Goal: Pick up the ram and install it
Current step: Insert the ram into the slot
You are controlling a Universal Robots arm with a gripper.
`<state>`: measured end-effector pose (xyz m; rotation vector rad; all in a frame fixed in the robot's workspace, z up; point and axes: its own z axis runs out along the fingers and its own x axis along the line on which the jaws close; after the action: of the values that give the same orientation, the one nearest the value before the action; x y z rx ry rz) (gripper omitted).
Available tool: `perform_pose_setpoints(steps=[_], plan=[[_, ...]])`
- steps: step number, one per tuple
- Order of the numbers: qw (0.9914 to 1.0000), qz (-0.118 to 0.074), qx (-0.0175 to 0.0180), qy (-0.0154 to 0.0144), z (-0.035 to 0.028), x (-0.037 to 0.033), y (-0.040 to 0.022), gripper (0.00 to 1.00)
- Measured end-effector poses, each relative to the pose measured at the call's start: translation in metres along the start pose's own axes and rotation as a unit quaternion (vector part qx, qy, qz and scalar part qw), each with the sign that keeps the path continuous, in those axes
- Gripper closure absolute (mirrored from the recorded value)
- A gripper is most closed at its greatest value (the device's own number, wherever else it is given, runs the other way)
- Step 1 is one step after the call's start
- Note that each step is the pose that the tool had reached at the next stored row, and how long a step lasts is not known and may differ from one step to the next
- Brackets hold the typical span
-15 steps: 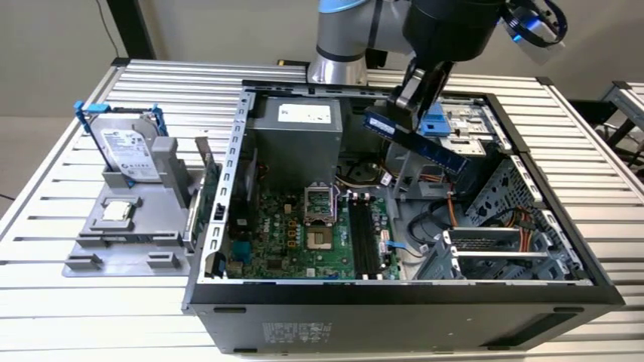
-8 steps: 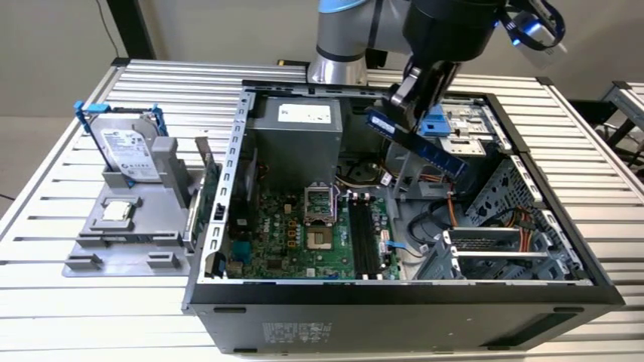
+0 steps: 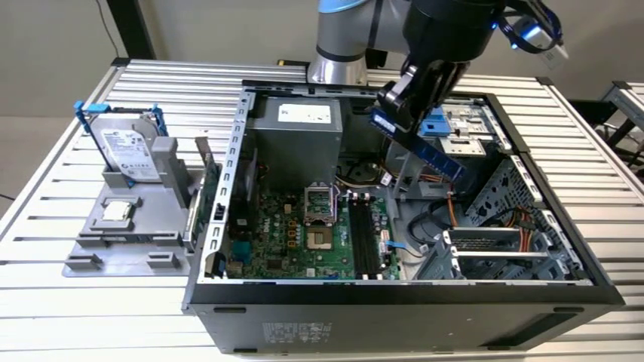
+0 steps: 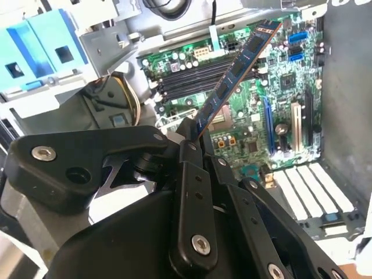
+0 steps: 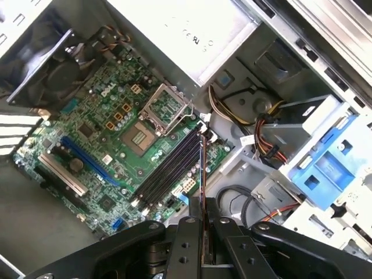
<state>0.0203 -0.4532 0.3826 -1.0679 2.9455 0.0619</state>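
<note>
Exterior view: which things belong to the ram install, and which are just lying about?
Job in hand:
the ram, held in the gripper
the black memory slots
the open computer case

Lying about:
the hard drive
the grey stand under it
the slatted table

I read this as robotics lab or test bench. Slatted aluminium table carries opened desktop computer case, motherboard bare inside. Industrial robot arm rises just behind case, at far side. Grey moulded fixture at exterior view's left props hard drive upright. Second slatted table at far right. Plain wall behind.
</note>
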Motion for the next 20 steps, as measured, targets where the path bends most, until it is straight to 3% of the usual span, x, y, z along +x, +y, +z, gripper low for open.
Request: perform_pose_setpoints(steps=[6,11,16,20], plan=[[0.99907,0.043,0.0009,-0.0014,0.0001,0.0000,0.0000,1.00],[0.99675,0.080,0.0017,-0.0027,0.0002,0.0000,-0.0001,1.00],[0.99269,0.121,0.0025,-0.0041,0.0003,0.0001,-0.0001,1.00],[0.98774,0.156,0.0032,-0.0054,0.0005,0.0001,-0.0001,1.00]])
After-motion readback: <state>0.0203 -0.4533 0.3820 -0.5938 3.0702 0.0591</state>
